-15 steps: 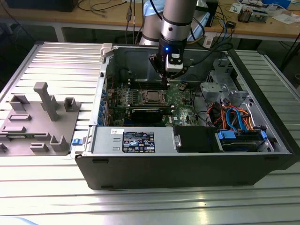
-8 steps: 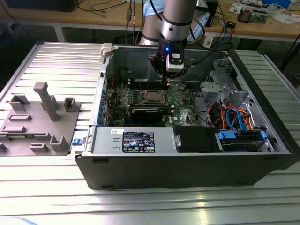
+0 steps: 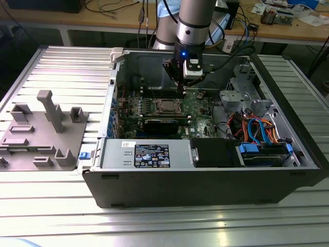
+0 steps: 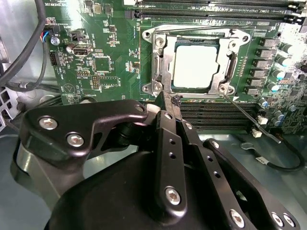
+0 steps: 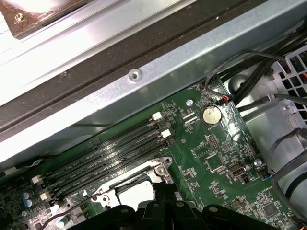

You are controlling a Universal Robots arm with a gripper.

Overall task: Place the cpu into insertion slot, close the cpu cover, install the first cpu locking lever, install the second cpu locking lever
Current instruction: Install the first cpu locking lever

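Ribbed metal surface (image 3: 51, 67) carries the open case, where the tool (image 4: 169, 99), pinched narrow and empty, is poised beside the seated cpu (image 4: 195, 67), whose thin springy locking lever (image 4: 249, 116) is judged best hooked near its free end.

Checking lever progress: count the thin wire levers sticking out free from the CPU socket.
1. The lever angles away from a corner of the cpu cover, across the black slots, near the pincer. Another may lie flat, unseen.

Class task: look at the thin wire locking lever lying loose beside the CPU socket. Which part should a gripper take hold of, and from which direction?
Grip the locking lever near its free end, from above. That end angles out past the cpu cover, clear of the socket frame; the other end sits at the socket corner.
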